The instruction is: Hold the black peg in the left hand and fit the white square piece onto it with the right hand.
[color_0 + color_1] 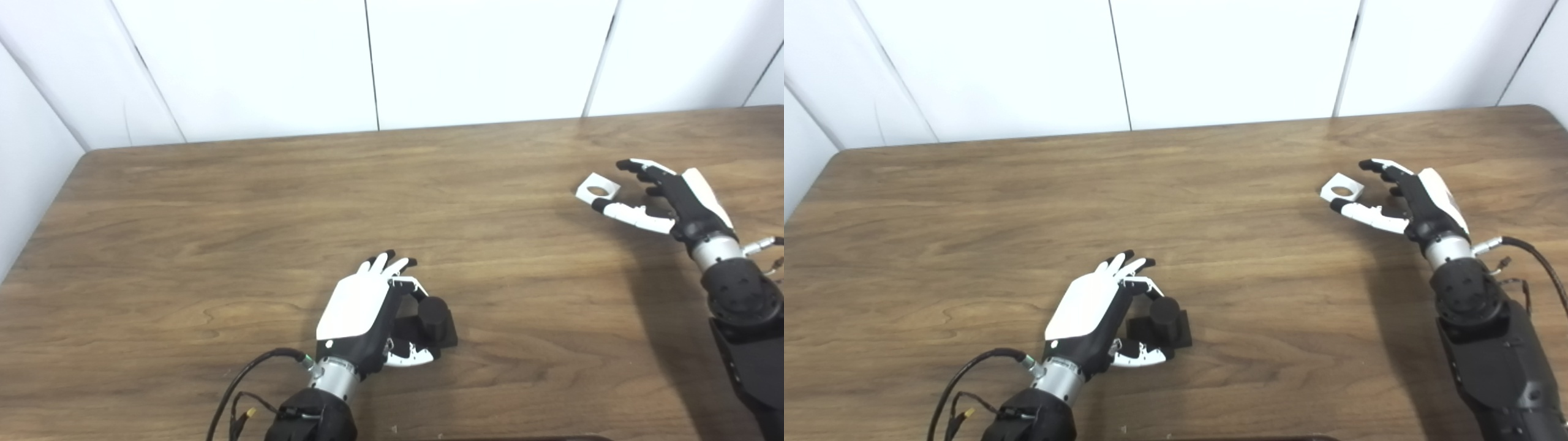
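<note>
Near edge, L side: left hand (367,315) is sitting low over the bench (245,233), back of hand facing up, fingers (386,264) pointing away from robot and curling down. Thumb (1139,355) is reaching under toward the black peg (1165,318). Peg = short upright cylinder on a square black base, base resting flat on the wood. It is lying just R of the palm, between curled fingers and thumb. Hand is cupping around it, fingers apart, not visibly clamping; contact w/ peg can't be resolved from either view. Cable (245,380) is looping off the L wrist.

Farther back, R side: right hand (1402,199) is hovering w/ fingers spread, thumb (1366,213) stretched toward the L. White square piece (1342,188) w/ round hole is at the thumb tip, L of the fingertips, at the mouth of the spread hand. Touching or a hair apart: can't tell. Piece and peg are well apart.

Behind bench: white wall panels (367,61).
</note>
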`<state>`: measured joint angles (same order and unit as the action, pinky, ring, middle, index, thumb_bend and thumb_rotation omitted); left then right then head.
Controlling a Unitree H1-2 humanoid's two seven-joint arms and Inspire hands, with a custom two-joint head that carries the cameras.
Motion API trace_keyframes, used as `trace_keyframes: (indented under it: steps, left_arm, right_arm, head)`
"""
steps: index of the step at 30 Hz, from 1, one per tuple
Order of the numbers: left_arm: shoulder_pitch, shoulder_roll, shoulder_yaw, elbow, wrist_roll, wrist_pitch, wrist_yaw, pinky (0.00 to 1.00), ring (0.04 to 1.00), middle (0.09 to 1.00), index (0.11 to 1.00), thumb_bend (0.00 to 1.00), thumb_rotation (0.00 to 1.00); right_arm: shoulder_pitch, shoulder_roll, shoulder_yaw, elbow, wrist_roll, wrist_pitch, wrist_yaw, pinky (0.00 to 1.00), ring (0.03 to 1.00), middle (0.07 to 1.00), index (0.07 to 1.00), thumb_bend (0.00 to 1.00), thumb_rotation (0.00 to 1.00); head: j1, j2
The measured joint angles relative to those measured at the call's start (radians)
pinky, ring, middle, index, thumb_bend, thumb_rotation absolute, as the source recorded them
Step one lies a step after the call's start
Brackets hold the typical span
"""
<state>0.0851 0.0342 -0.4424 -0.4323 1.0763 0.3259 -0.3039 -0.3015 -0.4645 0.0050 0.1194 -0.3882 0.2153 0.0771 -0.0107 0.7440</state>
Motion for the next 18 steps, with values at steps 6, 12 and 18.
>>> trace_keyframes:
  steps: [6, 12, 18]
  left_arm:
    - [0.000, 0.000, -0.001, 0.000, 0.000, 0.001, -0.001, 1.00, 1.000, 0.920, 0.491, 0.52, 0.06]
    - [0.000, -0.001, -0.001, 0.001, 0.000, 0.000, 0.003, 1.00, 1.000, 0.918, 0.491, 0.52, 0.06]
    - [0.000, -0.001, -0.002, 0.003, 0.000, 0.000, 0.009, 1.00, 1.000, 0.921, 0.491, 0.52, 0.06]
  right_arm:
    - [-0.043, -0.014, 0.030, 0.025, -0.037, 0.001, 0.002, 0.86, 0.940, 0.925, 0.837, 0.79, 0.54]
    - [-0.061, -0.030, 0.052, 0.059, -0.062, -0.006, 0.003, 0.88, 0.952, 0.928, 0.830, 0.80, 0.51]
    - [-0.083, -0.045, 0.069, 0.086, -0.072, -0.018, 0.006, 0.92, 0.980, 0.940, 0.833, 0.79, 0.48]
  head:
    - [0.001, -0.003]
    - [0.000, -0.005]
    - [0.002, -0.005]
